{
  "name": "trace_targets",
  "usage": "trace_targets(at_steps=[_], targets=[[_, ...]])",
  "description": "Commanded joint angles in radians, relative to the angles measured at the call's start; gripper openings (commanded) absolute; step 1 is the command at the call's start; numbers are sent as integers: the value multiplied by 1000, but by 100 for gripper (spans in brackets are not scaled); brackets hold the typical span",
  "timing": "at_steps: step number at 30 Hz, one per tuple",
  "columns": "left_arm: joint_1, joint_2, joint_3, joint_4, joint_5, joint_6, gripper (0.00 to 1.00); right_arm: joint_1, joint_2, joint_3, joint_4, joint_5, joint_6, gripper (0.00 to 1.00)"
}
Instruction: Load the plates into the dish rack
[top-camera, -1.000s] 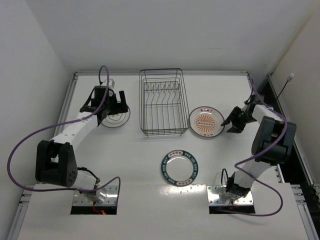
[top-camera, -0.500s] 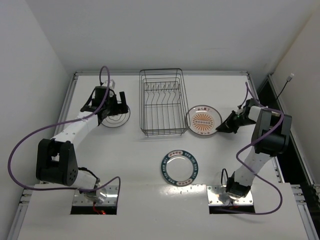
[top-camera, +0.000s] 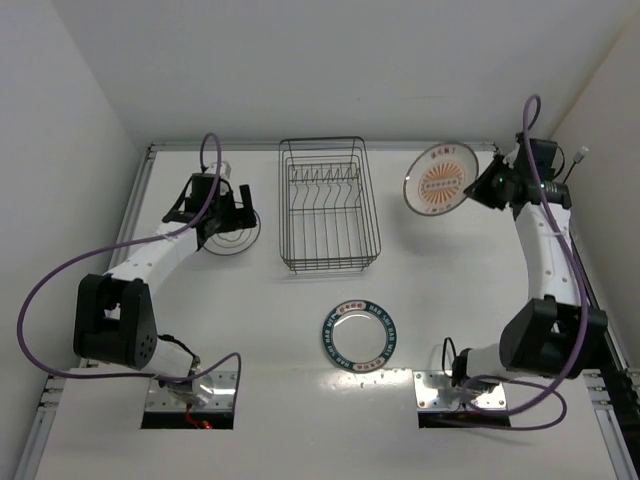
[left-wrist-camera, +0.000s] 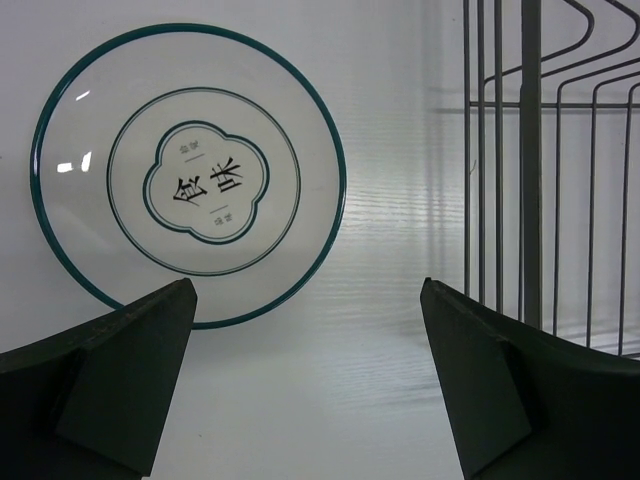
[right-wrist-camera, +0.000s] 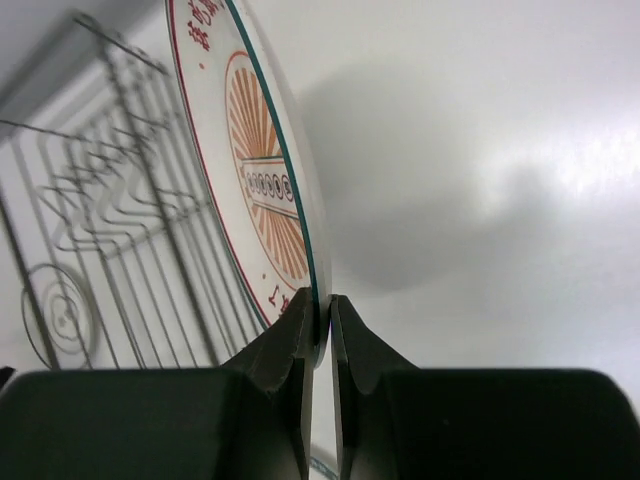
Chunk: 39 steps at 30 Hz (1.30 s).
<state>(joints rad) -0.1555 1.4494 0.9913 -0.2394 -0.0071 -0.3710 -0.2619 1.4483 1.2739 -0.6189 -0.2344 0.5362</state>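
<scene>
The white plate with the orange centre (top-camera: 440, 178) hangs tilted in the air to the right of the dish rack (top-camera: 328, 205). My right gripper (top-camera: 480, 184) is shut on its rim. In the right wrist view the fingers (right-wrist-camera: 321, 312) pinch the plate's edge (right-wrist-camera: 255, 170), with the rack's wires (right-wrist-camera: 110, 230) behind. The plate with thin dark rings (top-camera: 232, 235) lies flat left of the rack. My left gripper (top-camera: 230, 212) is open at that plate's edge. In the left wrist view the ringed plate (left-wrist-camera: 190, 175) lies ahead of the wide-apart fingers (left-wrist-camera: 308, 300), nothing between them. The dark-blue-rimmed plate (top-camera: 358, 334) lies on the table in front of the rack.
The rack's side wires (left-wrist-camera: 530, 170) stand close to the right of my left gripper. Walls close in the table on the left, back and right, with a metal rail (top-camera: 320, 145) along the back edge. Purple cables loop from both arms.
My right gripper closed on the orange-centred plate's rim and lifted it off the table, up and toward the back. The left arm has hardly moved.
</scene>
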Motion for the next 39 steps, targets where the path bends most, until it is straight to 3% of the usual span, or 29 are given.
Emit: trace_targets(at_steps=[1,12,21,28,39], targets=[[5,20,30,9,-8,7,94,73,-66,105,50,108,48,0],[5,20,30,0,-17,-2,94,355,138,349,-4,363,13,0],[5,20,49,-31,-82,-11,94,475,320,540,-50,507,-24,0],[5,20,58,-49,-100,-11,94,579,503,737,-155,685,-44,0],[5,29,58,-49,-100,-11,94,696,655,935,-243,968,-150,0]])
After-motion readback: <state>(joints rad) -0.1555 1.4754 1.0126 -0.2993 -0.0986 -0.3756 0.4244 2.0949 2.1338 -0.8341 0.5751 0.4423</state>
